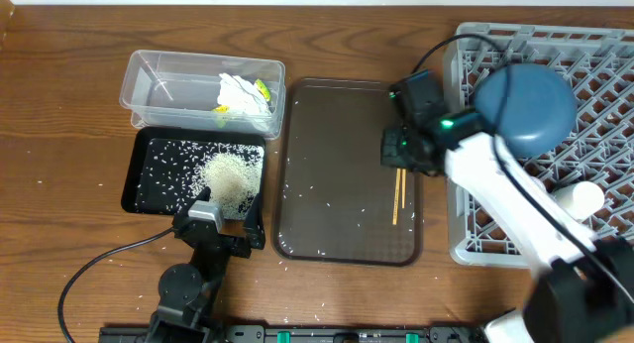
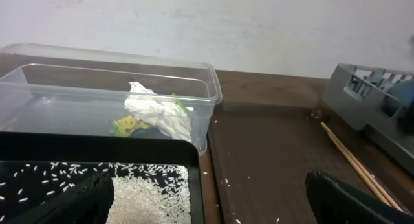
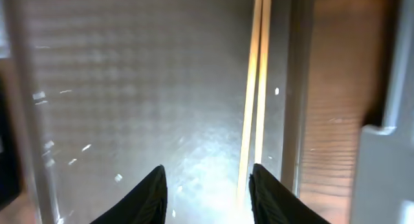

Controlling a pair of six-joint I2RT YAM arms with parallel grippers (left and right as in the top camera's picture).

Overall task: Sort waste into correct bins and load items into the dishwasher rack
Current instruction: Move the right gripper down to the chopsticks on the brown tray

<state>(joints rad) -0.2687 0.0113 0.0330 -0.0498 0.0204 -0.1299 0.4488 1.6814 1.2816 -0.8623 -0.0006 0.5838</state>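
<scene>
The clear tub [image 1: 149,80] holds crumpled white tissue [image 1: 241,92] and a yellow wrapper [image 1: 222,108]; both show in the left wrist view [image 2: 158,114]. The black tray [image 1: 144,174] holds a pile of rice [image 1: 231,179]. The chopsticks [image 1: 397,196] lie at the right side of the brown serving tray [image 1: 337,155]. My right gripper [image 1: 398,157] is open just above them, and they run past its right finger [image 3: 253,94]. The blue bowl [image 1: 525,107] and a white cup [image 1: 580,199] sit in the grey rack [image 1: 604,65]. My left gripper [image 1: 213,219] is open and empty over the black tray's near edge.
Loose rice grains [image 1: 327,209] lie scattered on the brown tray and a few on the table in front of it. The rack's corner [image 2: 362,94] stands close to the right of the brown tray. A black cable [image 1: 99,259] loops on the table at front left.
</scene>
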